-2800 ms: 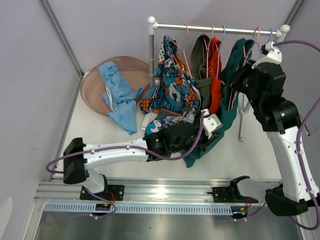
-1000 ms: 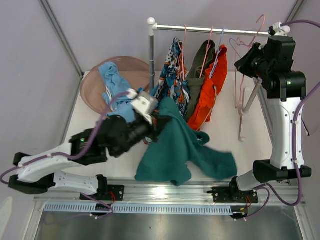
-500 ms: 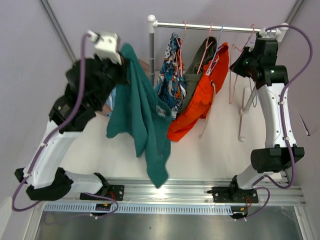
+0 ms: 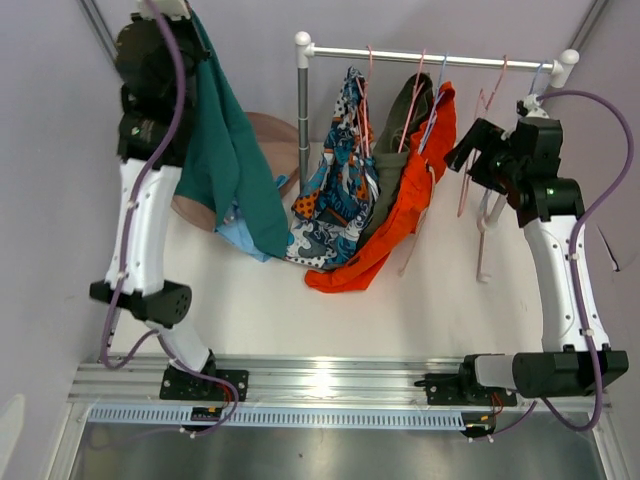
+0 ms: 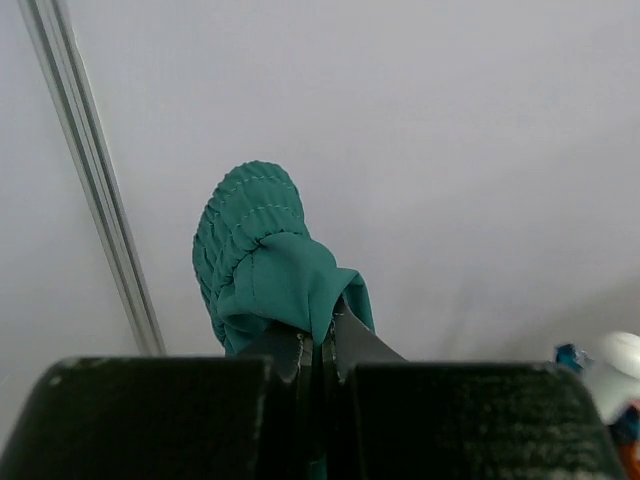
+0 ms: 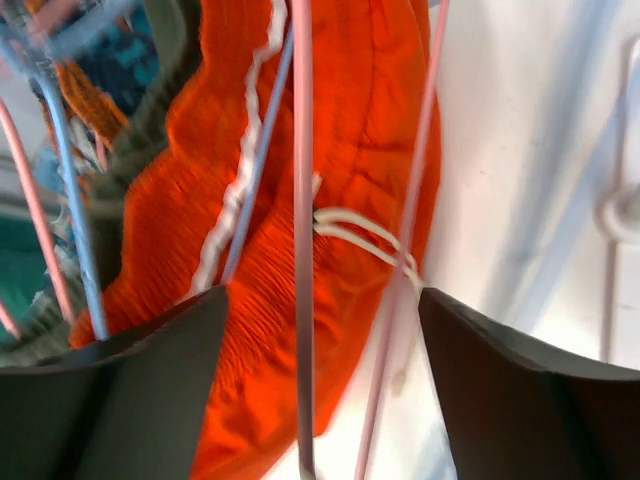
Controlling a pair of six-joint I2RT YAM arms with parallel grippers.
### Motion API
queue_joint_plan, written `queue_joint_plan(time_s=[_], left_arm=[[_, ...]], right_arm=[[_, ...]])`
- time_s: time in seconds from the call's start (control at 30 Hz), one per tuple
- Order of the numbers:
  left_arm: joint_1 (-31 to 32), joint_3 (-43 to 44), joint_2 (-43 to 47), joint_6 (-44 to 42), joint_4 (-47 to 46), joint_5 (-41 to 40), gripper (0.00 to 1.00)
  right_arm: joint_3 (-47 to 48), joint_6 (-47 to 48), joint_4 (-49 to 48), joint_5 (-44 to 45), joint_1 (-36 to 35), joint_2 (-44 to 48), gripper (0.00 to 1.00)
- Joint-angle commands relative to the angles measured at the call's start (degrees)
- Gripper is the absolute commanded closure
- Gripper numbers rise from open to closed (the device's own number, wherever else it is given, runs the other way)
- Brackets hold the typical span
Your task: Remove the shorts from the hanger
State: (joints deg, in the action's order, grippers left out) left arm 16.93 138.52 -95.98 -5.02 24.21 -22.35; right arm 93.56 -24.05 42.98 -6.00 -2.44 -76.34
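Observation:
My left gripper (image 4: pixel 185 15) is raised high at the far left, shut on the dark teal shorts (image 4: pixel 225 160), which hang down over the basin. The left wrist view shows their bunched waistband (image 5: pixel 260 260) pinched between the closed jaws (image 5: pixel 322 345). Light blue shorts (image 4: pixel 245 237) lie in the basin, mostly hidden. Printed shorts (image 4: pixel 340 180), olive shorts (image 4: pixel 405 130) and orange shorts (image 4: pixel 400 210) hang on hangers on the rail. My right gripper (image 4: pixel 470 150) stands open beside an empty pink hanger (image 4: pixel 480 130). Its wires (image 6: pixel 303 250) run between the open jaws (image 6: pixel 320 330), untouched, in front of the orange shorts (image 6: pixel 330 150).
The rail (image 4: pixel 430 55) spans a white post (image 4: pixel 303 110) on the left and another post at the right. A pink basin (image 4: pixel 275 135) sits at the back left. Grey walls close in on both sides. A white drawstring (image 6: pixel 360 235) dangles from the orange shorts.
The left arm has swung the teal shorts up and left, from among the hanging clothes to high over the basin. The right gripper has opened, let go of the pink hanger and dropped lower.

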Motion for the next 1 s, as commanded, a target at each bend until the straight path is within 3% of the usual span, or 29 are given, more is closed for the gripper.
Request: queue_joint_plan(time_s=[0.0, 0.1, 0.17, 0.2, 0.3, 0.5, 0.63, 0.77, 0.97], left_arm=[[-4.44, 0.09, -7.80, 1.38, -6.71, -0.24, 1.00], [-6.38, -7.36, -10.09, 3.43, -6.98, 0.12, 0.98], [-6.38, -12.19, -12.20, 3.78, -6.81, -0.41, 0.88], [-6.38, -13.26, -12.73, 4.39, -6.80, -1.37, 0.55], [-6.47, -15.73, -14.49, 6.75, -3.92, -3.57, 0.01], [-6.12, -14.93, -10.12, 13.44, 6.73, -2.79, 0.01], [-4.54, -28.28, 1.04, 13.80, 3.84, 3.96, 0.01], [-4.01, -41.12, 12.47, 14.33, 1.46, 13.18, 0.01], [-3.83, -62.53, 28.91, 16.17, -1.09, 16.11, 0.01]], right_arm=[[-3.55, 0.41, -0.36, -0.95, 0.06, 3.29, 0.04], [-4.96, 0.85, 0.70, -0.33, 0.06, 5.49, 0.01], [-4.88, 0.94, 1.49, -0.33, 0.06, 6.81, 0.01], [-4.27, 0.94, 2.27, -0.42, 0.06, 7.34, 0.01], [-0.77, 0.94, 4.82, 0.63, -0.02, 9.09, 0.01], [8.21, -0.20, 7.38, -1.02, -0.11, 10.42, 0.01], [11.03, -2.40, 3.61, -2.88, -1.77, 8.23, 0.01], [13.48, -3.02, 1.15, -2.18, -5.98, 2.78, 0.09], [16.13, -2.84, -1.93, 2.74, -12.85, -4.59, 0.11]])
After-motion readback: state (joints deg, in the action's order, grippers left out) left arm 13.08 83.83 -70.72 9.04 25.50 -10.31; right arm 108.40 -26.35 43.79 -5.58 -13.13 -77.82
